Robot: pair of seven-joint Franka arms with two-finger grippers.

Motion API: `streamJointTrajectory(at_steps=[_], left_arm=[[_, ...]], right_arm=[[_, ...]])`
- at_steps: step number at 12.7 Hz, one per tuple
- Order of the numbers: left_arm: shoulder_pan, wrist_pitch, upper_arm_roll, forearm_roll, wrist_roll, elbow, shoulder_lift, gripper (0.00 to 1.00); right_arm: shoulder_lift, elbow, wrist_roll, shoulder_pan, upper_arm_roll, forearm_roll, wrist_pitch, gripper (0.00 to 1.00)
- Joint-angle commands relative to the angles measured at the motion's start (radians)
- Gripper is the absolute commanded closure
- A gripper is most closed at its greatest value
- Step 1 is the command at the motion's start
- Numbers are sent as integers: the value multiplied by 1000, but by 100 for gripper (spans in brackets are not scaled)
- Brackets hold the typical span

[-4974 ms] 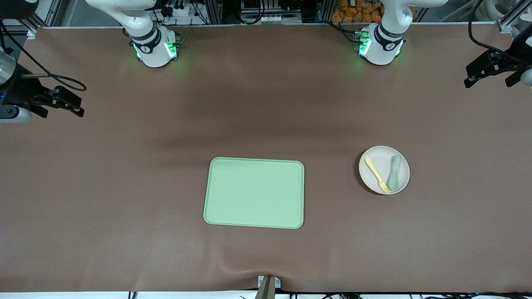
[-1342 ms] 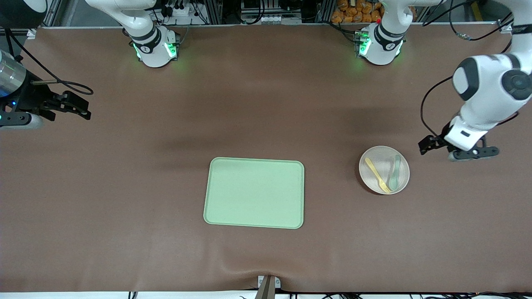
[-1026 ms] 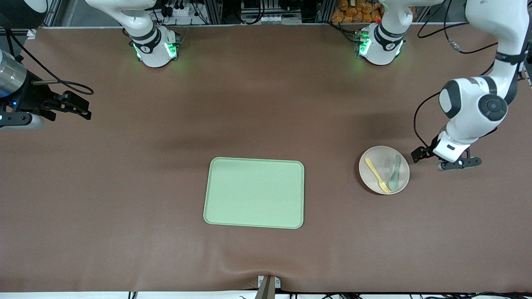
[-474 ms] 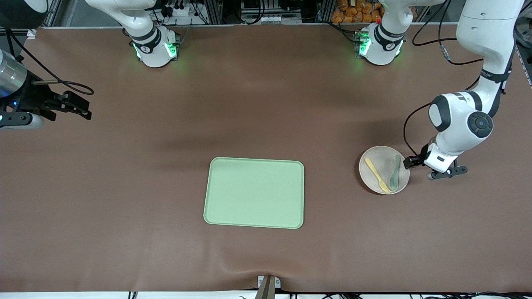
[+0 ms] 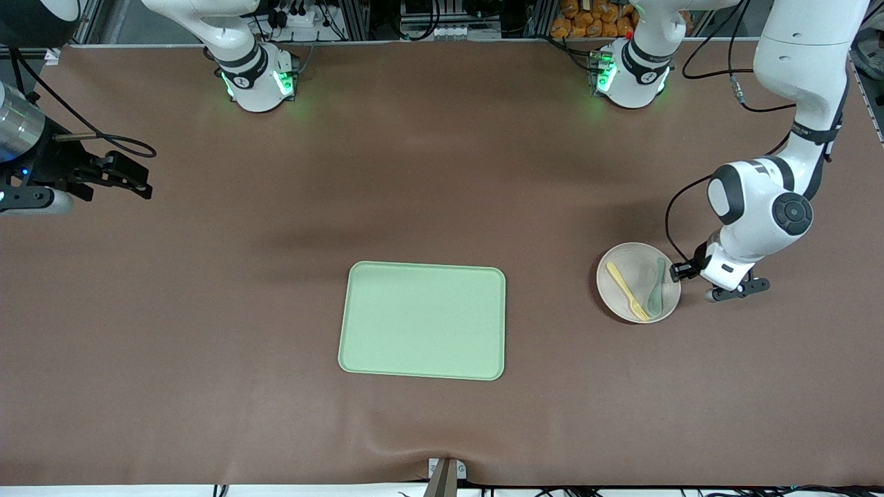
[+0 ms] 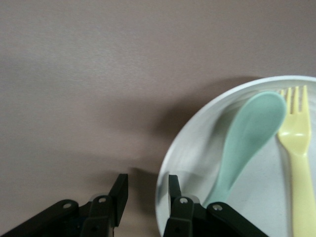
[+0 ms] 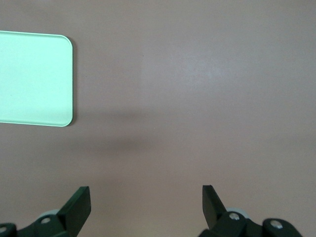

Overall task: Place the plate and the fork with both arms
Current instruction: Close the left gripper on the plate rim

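The small off-white plate point(image 5: 632, 258) lies toward the left arm's end of the table. The pale-yellow fork point(image 5: 627, 290) and a grey-green spoon point(image 5: 656, 288) lie in it. My left gripper point(image 5: 681, 272) is low at the plate's rim. In the left wrist view it point(image 6: 146, 180) is open and straddles the rim of the plate point(image 6: 197, 148): one finger point(image 6: 174, 185) is over the plate, the other point(image 6: 121, 190) over the table. The fork point(image 6: 298, 148) and spoon point(image 6: 247, 143) show there too. My right gripper point(image 5: 135, 183) waits, open and empty point(image 7: 145, 192), over the right arm's end of the table.
A rectangular light-green tray point(image 5: 422, 320) lies in the middle of the table, nearer to the front camera than the arm bases. Its corner shows in the right wrist view point(image 7: 34, 79). The table is covered with brown cloth.
My left arm has swung in from the table's end and come down to the plate's rim. The right arm has barely moved. Plate, fork and spoon have stayed put.
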Motion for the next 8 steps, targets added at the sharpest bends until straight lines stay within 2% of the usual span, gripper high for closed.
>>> streamJointTrajectory(at_steps=[1, 2, 5, 8], left_arm=[[-3, -2, -14, -31, -7, 42, 33, 83], [-5, -3, -16, -31, -2, 48, 33, 100], [-3, -8, -36, -31, -7, 62, 33, 100], [10, -45, -77, -31, -8, 85, -19, 100]], right_arm=[[-4, -3, 13, 6, -1, 11, 2, 0], [-4, -3, 13, 6, -1, 12, 2, 0], [-3, -3, 13, 6, -1, 12, 4, 0], [-3, -3, 13, 6, -1, 11, 2, 0]])
